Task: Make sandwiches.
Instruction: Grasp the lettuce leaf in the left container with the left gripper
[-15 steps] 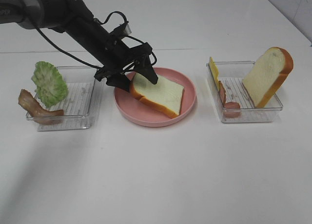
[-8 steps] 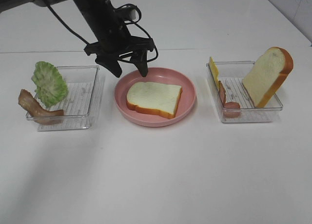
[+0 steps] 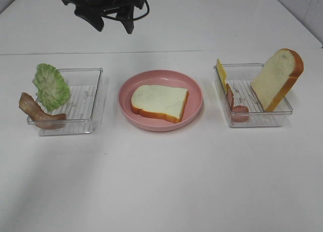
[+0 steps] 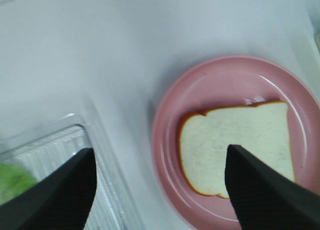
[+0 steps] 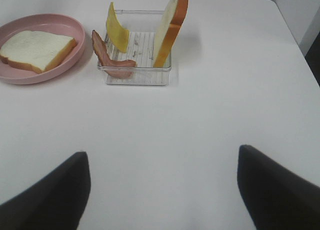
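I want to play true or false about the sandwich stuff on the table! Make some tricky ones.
1. A bread slice lies flat on the plate. True.
2. The lettuce is on top of that bread slice. False: it stands in the left tray.
3. The left gripper is holding the bread slice. False: it is open and empty, up behind the plate.
4. The cheese is in the right tray. True.
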{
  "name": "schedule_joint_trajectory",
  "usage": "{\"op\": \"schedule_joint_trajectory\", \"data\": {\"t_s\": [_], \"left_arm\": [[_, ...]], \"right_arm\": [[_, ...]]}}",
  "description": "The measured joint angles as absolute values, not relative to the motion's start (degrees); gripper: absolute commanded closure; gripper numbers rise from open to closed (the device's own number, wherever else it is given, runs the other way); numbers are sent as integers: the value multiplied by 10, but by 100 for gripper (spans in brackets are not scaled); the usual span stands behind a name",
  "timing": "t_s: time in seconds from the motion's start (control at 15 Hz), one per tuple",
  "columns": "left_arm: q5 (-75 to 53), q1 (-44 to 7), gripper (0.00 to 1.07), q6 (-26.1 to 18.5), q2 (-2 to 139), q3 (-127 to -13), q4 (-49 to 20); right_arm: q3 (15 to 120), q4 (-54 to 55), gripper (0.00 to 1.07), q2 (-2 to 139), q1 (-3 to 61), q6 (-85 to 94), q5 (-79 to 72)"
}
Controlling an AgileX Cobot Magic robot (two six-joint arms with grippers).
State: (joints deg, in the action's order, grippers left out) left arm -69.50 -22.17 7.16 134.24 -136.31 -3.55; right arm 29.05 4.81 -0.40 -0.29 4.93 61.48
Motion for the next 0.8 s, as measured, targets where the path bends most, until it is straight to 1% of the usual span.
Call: {"op": "schedule_joint_trajectory", "data": {"t_s": [0.07, 0.2, 0.27, 0.6, 0.67, 0.73, 0.8], "left_arm": [[-695, -195, 38, 72, 1313, -1362, -21], [-694, -164, 38, 72, 1271, -1332, -21], [-694, -156, 38, 72, 1262, -1318, -21], [-697, -83, 38, 72, 1177, -1187, -21], [-697, -66, 41, 72, 1165, -1163, -11], [-697, -66, 41, 72, 1165, -1163, -11], [-697, -53, 43, 72, 1161, -1128, 9]], "right_arm": [[290, 48, 31, -4, -3, 49, 615], [290, 49, 31, -4, -3, 49, 615], [290, 49, 31, -4, -3, 49, 615], [290, 53, 31, -4, -3, 49, 615], [290, 53, 31, -4, -3, 49, 615], [290, 53, 31, -4, -3, 49, 615], [290, 53, 31, -4, -3, 49, 615]]}}
